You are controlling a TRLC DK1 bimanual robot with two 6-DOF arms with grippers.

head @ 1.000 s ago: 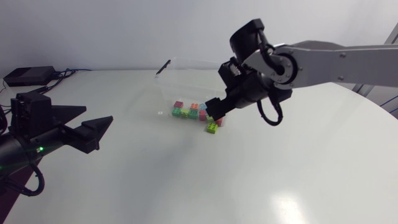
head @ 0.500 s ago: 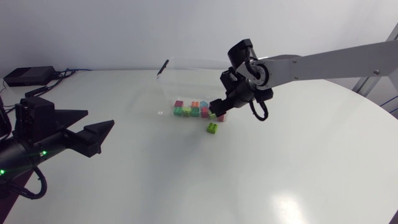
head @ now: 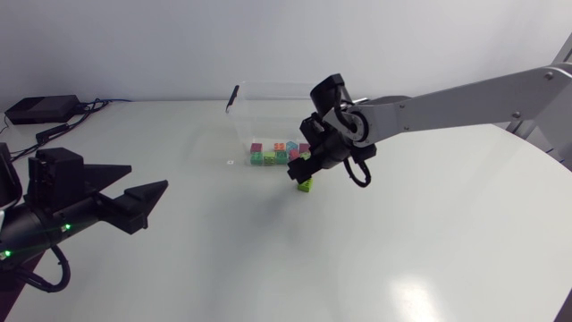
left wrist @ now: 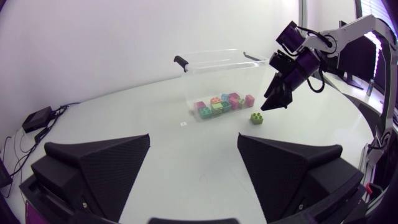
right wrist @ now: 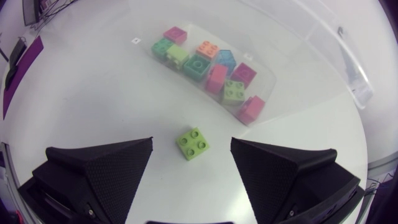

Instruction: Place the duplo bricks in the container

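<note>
**Wide-open pincer over green brick**

The right gripper point(right wrist: 191, 147) stood spread wide, holding nothing. A lime-green duplo brick point(right wrist: 193, 142) lay on the table point(right wrist: 93, 93) between its fingers, touching neither. Ahead of it, the clear container point(right wrist: 348, 68) held other bricks point(right wrist: 208, 65).

clear glossy plastic container point(head: 259, 116); lime plastic brick point(right wrist: 193, 143) (smooth, studded); table point(head: 402, 241) white, faintly glossy.

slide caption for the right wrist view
Open right gripper hovers over a green brick beside the clear container holding other bricks.
</note>
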